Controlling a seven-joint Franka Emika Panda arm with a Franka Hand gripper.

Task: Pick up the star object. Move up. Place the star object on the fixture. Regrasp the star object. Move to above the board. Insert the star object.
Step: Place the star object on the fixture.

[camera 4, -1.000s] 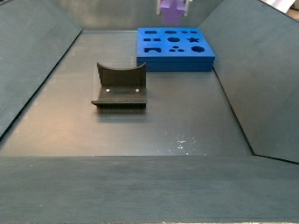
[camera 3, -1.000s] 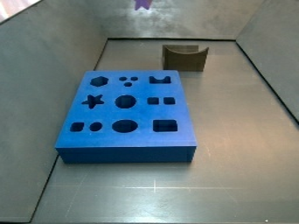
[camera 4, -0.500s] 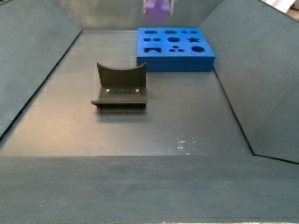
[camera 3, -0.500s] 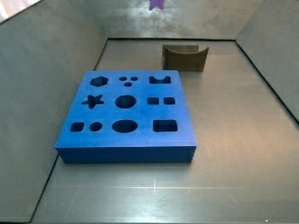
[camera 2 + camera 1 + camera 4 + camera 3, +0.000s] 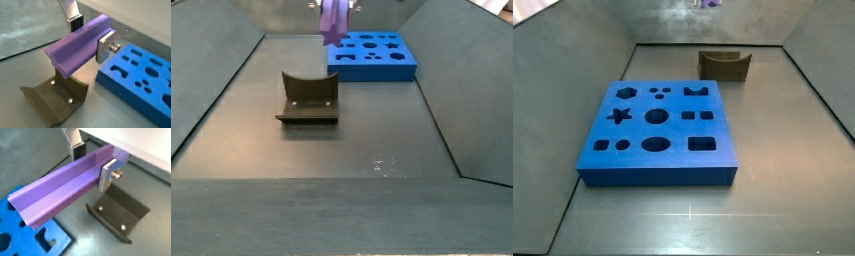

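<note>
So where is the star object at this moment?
The star object is clamped in the hand, held in the air above the floor; in both wrist views the fixture and the board lie below it.

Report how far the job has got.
Done: the purple star bar is picked up, clamped between the claw fingers and held high above the floor. In hand: carrying it. Left: the fixture is empty and the blue board has nothing inserted.

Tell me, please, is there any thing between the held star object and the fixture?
Nothing visible. The pincer holds the star object in the air; both wrist views show the fixture and the board below. The board lies off to the side.
</note>
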